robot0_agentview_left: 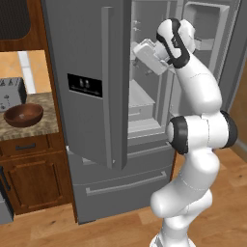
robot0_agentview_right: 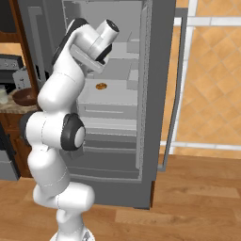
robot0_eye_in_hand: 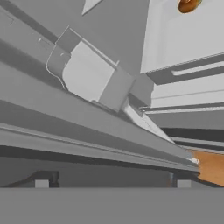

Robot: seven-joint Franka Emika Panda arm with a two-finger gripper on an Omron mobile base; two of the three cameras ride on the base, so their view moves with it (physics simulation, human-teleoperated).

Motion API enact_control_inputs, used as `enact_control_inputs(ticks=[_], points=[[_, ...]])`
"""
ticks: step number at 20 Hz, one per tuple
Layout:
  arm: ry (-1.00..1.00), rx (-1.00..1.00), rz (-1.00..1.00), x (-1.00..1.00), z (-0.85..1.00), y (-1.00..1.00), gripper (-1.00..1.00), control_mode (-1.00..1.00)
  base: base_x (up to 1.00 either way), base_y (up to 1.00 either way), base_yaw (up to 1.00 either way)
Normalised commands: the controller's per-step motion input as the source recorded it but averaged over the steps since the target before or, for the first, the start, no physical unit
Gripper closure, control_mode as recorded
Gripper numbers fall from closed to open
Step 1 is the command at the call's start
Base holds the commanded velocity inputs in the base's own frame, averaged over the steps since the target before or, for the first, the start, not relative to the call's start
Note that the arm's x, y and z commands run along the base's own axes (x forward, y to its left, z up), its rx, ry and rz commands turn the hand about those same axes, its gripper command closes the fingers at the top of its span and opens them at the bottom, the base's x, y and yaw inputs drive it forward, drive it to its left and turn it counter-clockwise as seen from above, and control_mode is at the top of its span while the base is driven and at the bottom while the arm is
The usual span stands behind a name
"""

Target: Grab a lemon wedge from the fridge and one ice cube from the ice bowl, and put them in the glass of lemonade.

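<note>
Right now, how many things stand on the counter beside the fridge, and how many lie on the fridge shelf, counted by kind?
Bowls: 1, the ice bowl
Toasters: 1, the grey toaster
Glasses: 1, the glass of lemonade
Orange lumps on the shelf: 1, the orange lump
Total: 4

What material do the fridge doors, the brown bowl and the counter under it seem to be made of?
The fridge doors look like brushed steel: even matte grey with soft shading. The ice bowl looks like glazed ceramic or lacquered wood: dark reddish-brown with a gloss. The counter looks like polished granite: a speckled brown pattern.

Grey steel fridge (robot0_agentview_left: pixel 96 72) shown with both upper doors swung open; glossy reddish-brown ice bowl (robot0_agentview_left: pixel 23 115) seated upright on the counter beside it.
</note>
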Motion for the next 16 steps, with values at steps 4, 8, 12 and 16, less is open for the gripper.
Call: enact_control_inputs(ticks=[4, 8, 12, 16], points=[[0.01, 0.05, -0.01, 0.02, -0.08, 0.30, -1.00, -1.00, 0.00, 0.00, 0.00], [0.01, 0.02, 0.00, -0.18, -0.05, 0.56, -1.00, -1.00, 0.00, 0.00, 0.00], [0.00, 0.01, 0.00, -0.62, 0.00, 0.59, -1.00, -1.00, 0.00, 0.00, 0.00], [0.01, 0.02, 0.00, -0.62, 0.00, 0.54, -1.00, -1.00, 0.00, 0.00, 0.00]])
